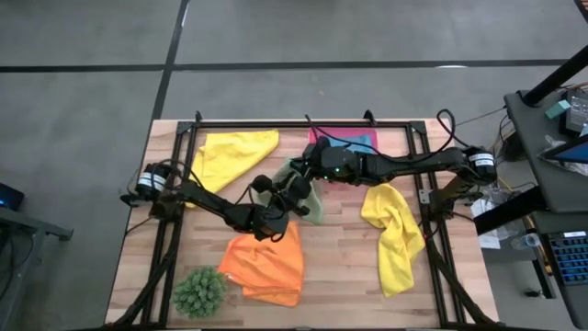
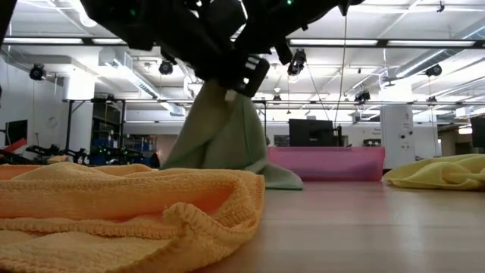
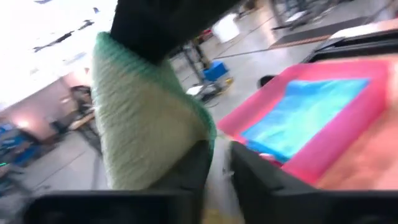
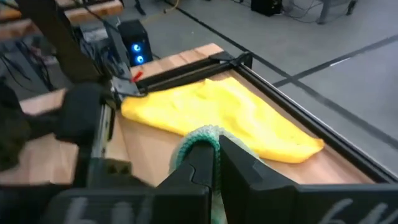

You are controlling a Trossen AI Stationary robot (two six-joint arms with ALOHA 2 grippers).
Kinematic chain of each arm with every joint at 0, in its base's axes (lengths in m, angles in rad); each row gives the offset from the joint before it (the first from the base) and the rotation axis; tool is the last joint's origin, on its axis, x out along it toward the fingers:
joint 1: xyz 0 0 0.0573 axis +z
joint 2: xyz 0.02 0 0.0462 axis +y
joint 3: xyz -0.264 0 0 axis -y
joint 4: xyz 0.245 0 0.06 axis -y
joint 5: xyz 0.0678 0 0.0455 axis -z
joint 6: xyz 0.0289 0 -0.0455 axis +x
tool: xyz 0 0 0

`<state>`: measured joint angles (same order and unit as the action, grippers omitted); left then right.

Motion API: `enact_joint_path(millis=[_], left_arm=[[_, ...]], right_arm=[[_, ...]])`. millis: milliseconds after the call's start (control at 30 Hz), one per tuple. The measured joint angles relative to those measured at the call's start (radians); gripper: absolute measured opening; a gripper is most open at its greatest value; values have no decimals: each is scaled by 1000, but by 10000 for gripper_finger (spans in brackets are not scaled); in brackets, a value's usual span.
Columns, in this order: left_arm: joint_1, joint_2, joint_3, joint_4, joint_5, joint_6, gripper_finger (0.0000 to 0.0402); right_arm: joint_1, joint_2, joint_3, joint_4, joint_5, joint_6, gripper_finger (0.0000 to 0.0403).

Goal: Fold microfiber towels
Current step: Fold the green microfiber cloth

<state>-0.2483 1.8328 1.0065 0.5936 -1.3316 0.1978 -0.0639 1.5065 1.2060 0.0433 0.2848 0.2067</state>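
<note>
Both grippers hold the green towel up off the surface near its middle. The right gripper is clamped on one edge of it, and the left gripper has its fingers drawn narrow on another edge, with cloth pinched between them in its wrist view.

The left hold looks thin: only a little cloth sits between those fingers, so a pull apart to spread the towel could slip the edge free and drop that side. The hanging fold also trails close to the orange towel just below, and a low sweep might drag over it or catch it. With the two arms this close together, they could knock into each other on a sideways move.

From above, the arms cover most of the green towel, so its corners and how it is bunched cannot be made out. The blue towel lies in the pink tray, half hidden from above. One yellow towel lies at the far left of the surface, the other on the right.
</note>
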Motion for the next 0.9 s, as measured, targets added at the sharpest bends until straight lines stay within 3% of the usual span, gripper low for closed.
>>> enact_joint_path(millis=[67, 200, 333, 667, 900], left_arm=[[-9, -18, 0, 0, 46, 0, 13], [-29, -64, 0, -9, 107, 21, 4], [-55, -131, 0, -19, 239, 45, 2], [-79, -349, -1, -319, 718, -36, 1], [-95, -445, -1, -407, 747, -35, 0]], right_arm=[[1, -5, 0, -27, -1, -26, 9], [1, -34, 0, -96, -5, -83, 9], [13, -73, 0, -174, -4, -153, 9], [102, -170, 0, -344, -8, -330, 9], [164, -216, 0, -391, -8, -365, 9]])
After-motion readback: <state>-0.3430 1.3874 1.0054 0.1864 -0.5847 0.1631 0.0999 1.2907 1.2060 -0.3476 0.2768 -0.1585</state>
